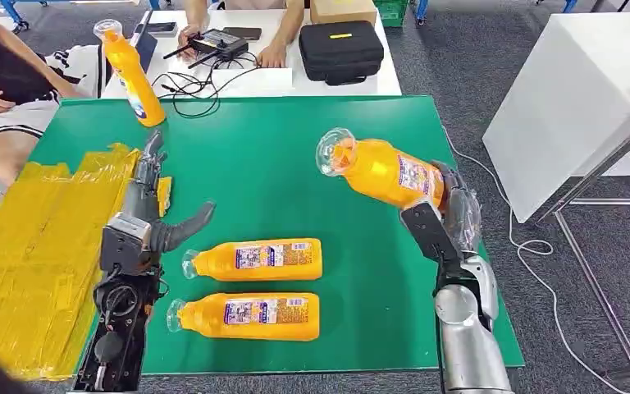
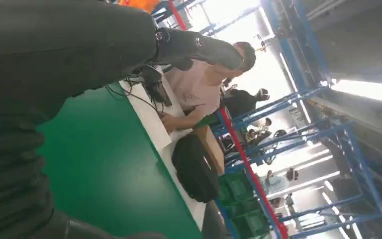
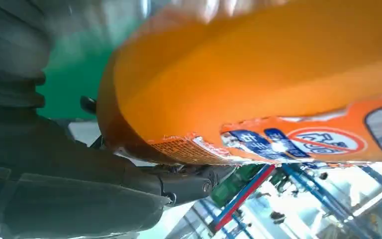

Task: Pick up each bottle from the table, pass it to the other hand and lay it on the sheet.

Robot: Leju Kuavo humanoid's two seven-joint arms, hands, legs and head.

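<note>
the robot's left hand (image 1: 149,215) lies open and empty over the green table (image 1: 295,148), thumb thrown out to the side and fingers stretched toward an upright orange bottle (image 1: 131,74) at the far left corner; the fingertips are small and dark from the head view, and whether they touch the table cannot be told. left of the hand a crumpled yellow sheet (image 1: 33,246) hangs over the table's edge, its near corner cut off by the frame. two more orange bottles lie on their sides in mid-table, clear caps pointing left, the farther lying bottle (image 1: 254,259) just beyond the nearer lying bottle (image 1: 246,317). to the right, the right hand (image 1: 443,215) grips a lifted bottle (image 1: 381,170) around its base and holds it tilted above the table, cap up and to the left; the fingers are largely hidden behind the bottle, and in the right wrist view its orange body (image 3: 258,74) is blurred. past the far edge, on a white table (image 1: 271,78), sit a black case (image 1: 341,51) and tangled cables, where a person's forearms rest, the body cut off above.
</note>
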